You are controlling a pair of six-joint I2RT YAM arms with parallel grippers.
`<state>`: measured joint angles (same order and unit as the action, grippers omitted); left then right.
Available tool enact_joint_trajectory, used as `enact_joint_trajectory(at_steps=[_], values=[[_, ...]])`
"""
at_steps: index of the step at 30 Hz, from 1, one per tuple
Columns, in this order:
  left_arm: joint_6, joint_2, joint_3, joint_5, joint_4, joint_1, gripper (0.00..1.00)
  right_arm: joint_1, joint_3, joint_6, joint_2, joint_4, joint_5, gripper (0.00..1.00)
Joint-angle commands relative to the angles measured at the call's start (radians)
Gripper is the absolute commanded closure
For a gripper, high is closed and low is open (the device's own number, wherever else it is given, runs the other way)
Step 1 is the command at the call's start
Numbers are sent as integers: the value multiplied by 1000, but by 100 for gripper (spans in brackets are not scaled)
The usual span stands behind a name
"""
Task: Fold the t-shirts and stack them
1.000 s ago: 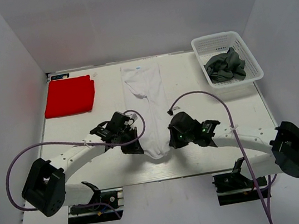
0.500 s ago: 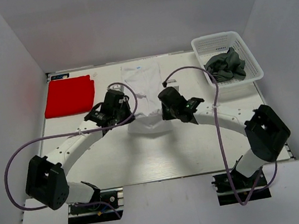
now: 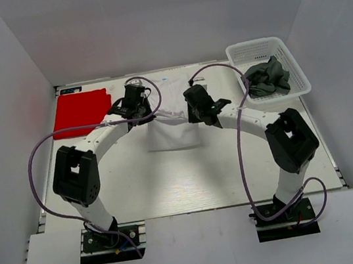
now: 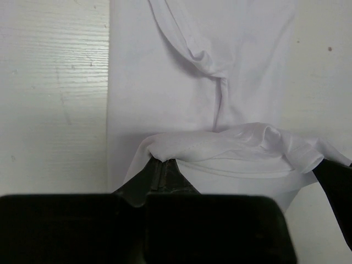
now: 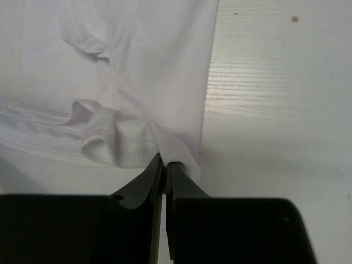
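Left gripper (image 4: 163, 168) and right gripper (image 5: 165, 165) both pinched tight on near hem of white t-shirt (image 3: 174, 132), hem held over its far half, mid-table. Red t-shirt (image 3: 82, 113) folded far left. Dark grey t-shirt (image 3: 267, 77) crumpled in basket (image 3: 253, 45), far right.

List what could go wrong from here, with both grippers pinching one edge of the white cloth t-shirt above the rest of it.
1. The left gripper and the right gripper each pinch only a thin bit of the white cloth t-shirt at its edge; it may slip free and the fold drop skewed.
2. The edge bunches near the right gripper, so the fold could land creased.
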<state>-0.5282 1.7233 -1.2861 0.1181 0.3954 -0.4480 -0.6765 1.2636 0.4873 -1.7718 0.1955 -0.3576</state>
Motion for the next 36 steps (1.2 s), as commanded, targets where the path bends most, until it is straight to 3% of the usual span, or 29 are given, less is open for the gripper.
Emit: enact_joint_trajectory(at_steps=[1,11,13,14,16,18,19,20,23,25,29,31,36], values=[[28,2,-54,-14,-35,31,100,26,66,-53,-49,-74,11,100],[62,168,-150,-73,-70,94,100,83,106,-170,-185,-310,103,100],[62,199,-195,-74,-70,104,94,98,140,-170,-205,-323,111,90],[62,232,-217,-74,-55,118,62,103,149,-173,-237,-324,117,76],[62,263,-306,-83,12,131,32,120,212,-165,-259,-288,103,59],[71,272,-366,-83,37,152,1,133,236,-193,-249,-289,117,50],[82,272,-366,-83,37,152,0,135,238,-208,-244,-297,135,28],[82,262,-366,-83,49,152,0,138,235,-226,-227,-297,143,19],[82,185,-274,-86,28,152,0,129,186,-256,-163,-288,160,17],[60,136,-201,-95,17,152,0,132,114,-256,-140,-280,216,10],[19,26,26,-210,-36,152,0,126,7,-248,-62,-312,322,10],[8,-20,79,-221,-46,131,0,124,-22,-251,-41,-326,432,10],[-21,-63,201,-256,-46,131,0,123,-82,-140,-5,-226,497,10]])
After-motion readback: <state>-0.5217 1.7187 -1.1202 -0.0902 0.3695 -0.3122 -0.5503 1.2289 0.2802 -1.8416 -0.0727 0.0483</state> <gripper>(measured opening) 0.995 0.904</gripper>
